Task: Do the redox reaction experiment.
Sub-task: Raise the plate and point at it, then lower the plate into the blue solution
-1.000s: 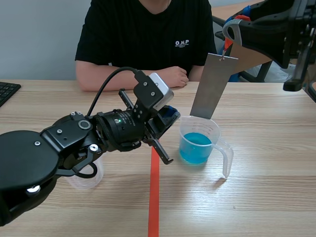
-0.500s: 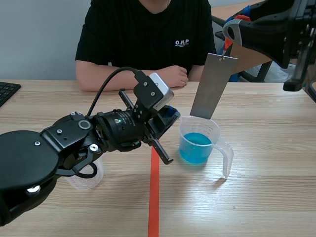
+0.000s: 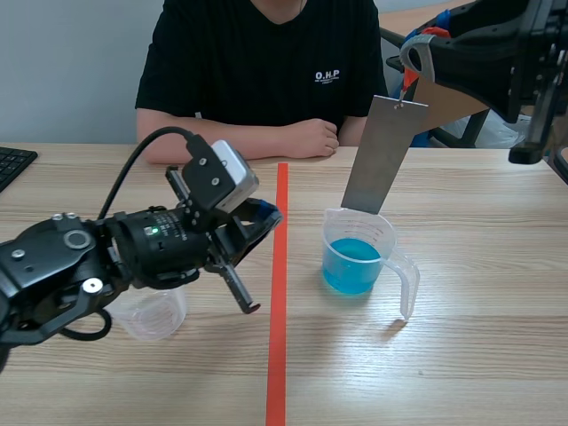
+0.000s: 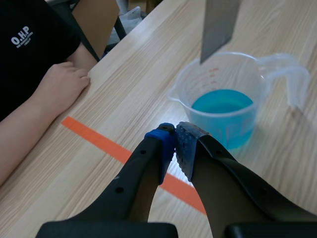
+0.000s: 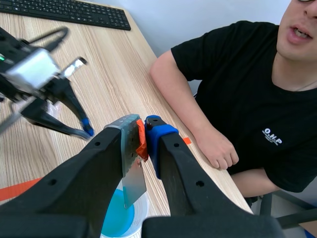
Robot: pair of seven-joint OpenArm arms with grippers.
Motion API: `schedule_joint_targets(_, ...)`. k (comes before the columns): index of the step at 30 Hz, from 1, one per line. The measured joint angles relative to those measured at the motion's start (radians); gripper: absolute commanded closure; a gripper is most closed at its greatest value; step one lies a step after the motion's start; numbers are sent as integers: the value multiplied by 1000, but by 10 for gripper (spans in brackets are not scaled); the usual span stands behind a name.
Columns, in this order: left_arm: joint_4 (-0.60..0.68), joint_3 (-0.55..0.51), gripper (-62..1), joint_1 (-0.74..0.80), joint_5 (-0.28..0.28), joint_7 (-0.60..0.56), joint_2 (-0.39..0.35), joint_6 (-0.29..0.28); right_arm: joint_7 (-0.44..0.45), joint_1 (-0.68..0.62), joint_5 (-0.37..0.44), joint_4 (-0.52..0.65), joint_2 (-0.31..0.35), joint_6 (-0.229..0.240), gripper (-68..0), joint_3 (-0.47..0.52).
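Note:
A clear beaker (image 3: 359, 253) with a handle stands right of the tape line, blue liquid (image 3: 351, 264) in its bottom. A grey metal plate (image 3: 382, 155) hangs over it, its lower edge at the beaker's far rim and above the liquid. My right gripper (image 3: 410, 67), raised at the upper right, is shut on the orange tie (image 5: 141, 141) at the plate's (image 5: 132, 173) top. My left gripper (image 3: 264, 216) is shut on nothing, left of the tape line. In the left wrist view its fingertips (image 4: 173, 144) meet, with the beaker (image 4: 225, 94) ahead and apart.
An empty clear cup (image 3: 155, 312) stands under my left arm. A person sits across the table, one hand (image 3: 306, 138) resting near the far end of the tape line (image 3: 278, 355). A black keyboard (image 3: 13, 164) lies at the far left edge.
My left arm has drawn back to the left, away from the beaker and across the tape line. The right arm, the plate and the beaker have not moved.

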Motion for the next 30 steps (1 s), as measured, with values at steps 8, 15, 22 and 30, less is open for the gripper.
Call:
schedule_joint_targets(8, 288, -158, -49, 294, -77, -1, -237, 87, 0, 0, 0, 0, 0, 0, -15, 0)
schedule_joint_targets(15, 439, -446, -49, 696, -154, -1, -338, 202, 0, 0, 0, 0, 0, 0, -15, 0)
schedule_joint_targets(22, 450, -655, -49, 1057, -202, -4, -300, 285, -4, 0, -12, -6, -29, 0, -15, 0)
schedule_joint_targets(30, 444, -730, -49, 1282, -202, -3, -159, 335, -14, 0, -64, -57, -76, 0, -15, 0)
